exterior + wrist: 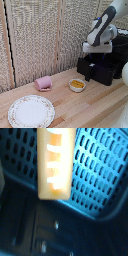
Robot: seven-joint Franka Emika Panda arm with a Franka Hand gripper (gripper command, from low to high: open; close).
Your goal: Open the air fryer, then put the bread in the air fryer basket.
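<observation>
My gripper's finger, an orange-brown block with pale slits, hangs close to the wrist camera over the slotted black floor of the air fryer basket (97, 173). One of my fingers is at the top middle of the wrist view. In the exterior view the gripper (99, 54) reaches down from the white hand into the pulled-out air fryer basket (102, 70), and its tips are hidden there. The air fryer handle (88, 74) juts from the drawer's front. The air fryer (120, 50) stands behind the arm at the exterior view's right. The gripper is open.
A white bowl (77, 85) with something yellow-orange inside sits on the wooden table (95, 107) just in front of the drawer. A pink cup (43, 83) lies on its side further to the exterior view's left. A patterned plate (31, 111) sits at the front left.
</observation>
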